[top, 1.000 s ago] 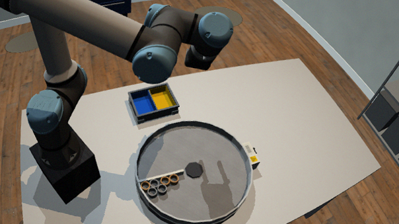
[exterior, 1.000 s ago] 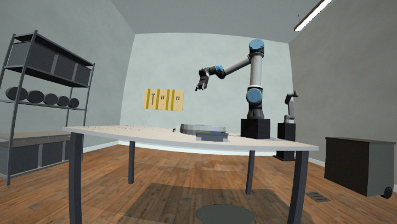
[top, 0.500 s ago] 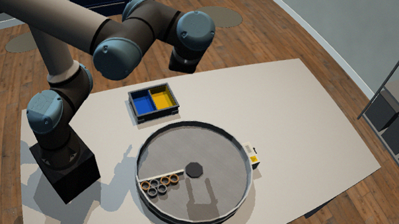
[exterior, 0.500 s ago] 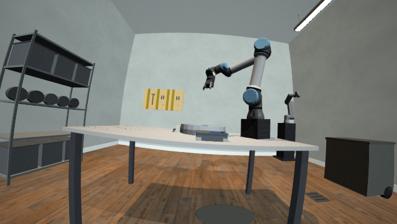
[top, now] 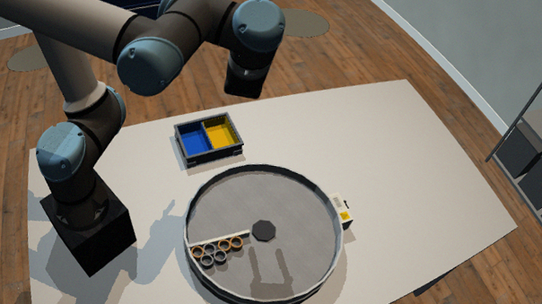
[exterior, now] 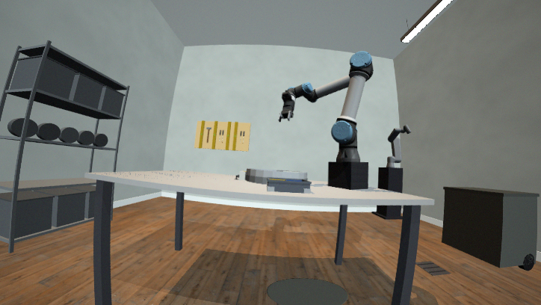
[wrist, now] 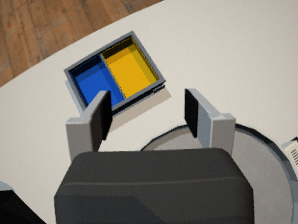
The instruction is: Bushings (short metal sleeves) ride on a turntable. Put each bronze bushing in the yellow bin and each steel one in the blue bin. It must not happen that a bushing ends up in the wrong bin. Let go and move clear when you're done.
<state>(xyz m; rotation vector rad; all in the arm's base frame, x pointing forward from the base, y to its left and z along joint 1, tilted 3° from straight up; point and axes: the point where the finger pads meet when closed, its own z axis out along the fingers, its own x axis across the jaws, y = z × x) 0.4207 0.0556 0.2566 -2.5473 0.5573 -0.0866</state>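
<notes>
a yellow warning sticker marks the white box [top: 338, 204] [wrist: 294, 152]; lettering unreadable.

A round grey turntable [top: 303, 209] with a raised rim sits on the pale, flat table [top: 399, 165]. Against a straight cream divider bar [top: 220, 237], between the rim and the dark octagonal hub [top: 263, 231], six short ring-shaped bushings cluster: three bronze bushings [top: 242, 243] and three grey steel bushings [top: 225, 257]. Near the turntable stands a dark-rimmed two-part tray, its blue bin [top: 194, 140] beside its yellow bin [top: 222, 133], both empty. The grey-and-blue jointed robot arm [top: 57, 12] reaches above the table's edge.
</notes>
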